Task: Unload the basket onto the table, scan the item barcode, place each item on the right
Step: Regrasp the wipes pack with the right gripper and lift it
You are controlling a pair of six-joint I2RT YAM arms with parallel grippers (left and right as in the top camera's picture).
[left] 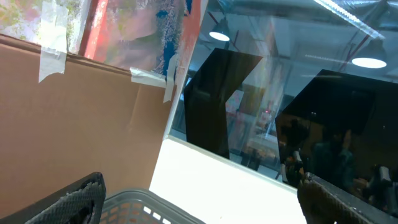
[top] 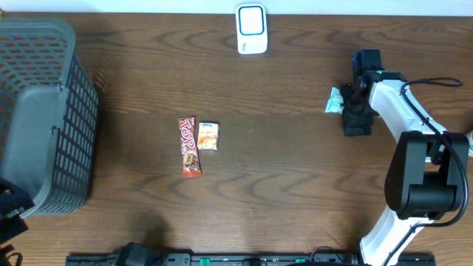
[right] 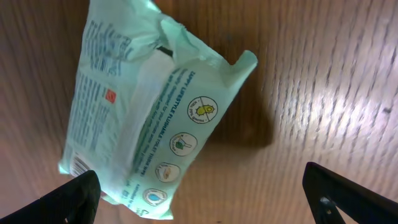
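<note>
**Overhead.** My right claw hung over the pale green soft-plastic wipes pack. The wrist hid most of the pack, and only one corner poked out toward the table's middle. The white box-shaped scanner stood well apart at the far edge. A red candy-bar wrapper and a small orange sachet lay side by side mid-table. My left arm was cut off at the corner beside the grey plastic mesh basket, so the right arm was far nearer the pack.

**Left wrist.** My left claw was spread wide and held nothing. It pointed up past the basket rim at the room, with no table in sight.

**Right wrist.** The right claw was spread wide and empty, its fingertips at the bottom corners. The pack lay just below, shifted toward the left-hand tip. Its long axis ran away from me, slightly tilted, so I judged a close would take the narrow width. A striped patch near the lower corner was possibly the barcode, but it was too small to be sure.
</note>
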